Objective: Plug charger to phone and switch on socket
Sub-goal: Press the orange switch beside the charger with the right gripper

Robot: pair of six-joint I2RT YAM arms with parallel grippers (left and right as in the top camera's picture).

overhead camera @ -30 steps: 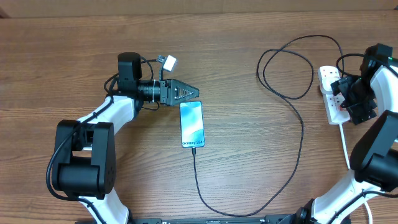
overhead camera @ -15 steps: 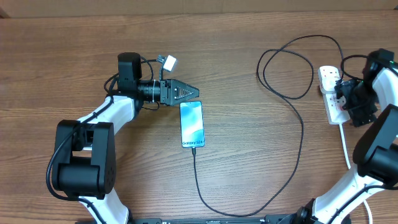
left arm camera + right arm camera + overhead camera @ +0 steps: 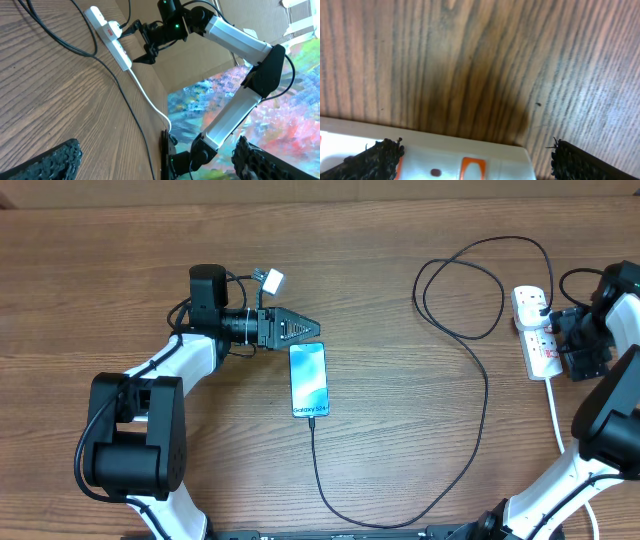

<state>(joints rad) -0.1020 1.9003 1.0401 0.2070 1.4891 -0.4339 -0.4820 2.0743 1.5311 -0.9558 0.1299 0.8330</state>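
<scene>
The phone [image 3: 309, 380] lies flat mid-table with its screen lit. The charger's black cable [image 3: 486, 385] runs from the phone's near end, loops round the table and reaches a white plug [image 3: 540, 306] in the socket [image 3: 532, 332], a white strip at the right edge. My left gripper [image 3: 312, 328] hovers open just beyond the phone's far end, holding nothing. My right gripper [image 3: 568, 346] stands open beside the socket's cord end. In the right wrist view the white socket [image 3: 445, 157] and a red-marked switch [image 3: 471, 169] lie under the open right gripper [image 3: 477, 159]. The left wrist view shows the socket [image 3: 112, 39].
The socket's thick white cord [image 3: 556, 415] runs toward the near edge on the right. A cardboard wall [image 3: 200, 65] stands past the table's right edge. A small white camera is mounted on the left arm.
My right gripper has come lower and drifted slightly right, uncovering more of the socket's red-marked switches. The left arm, phone and cable have not moved.
</scene>
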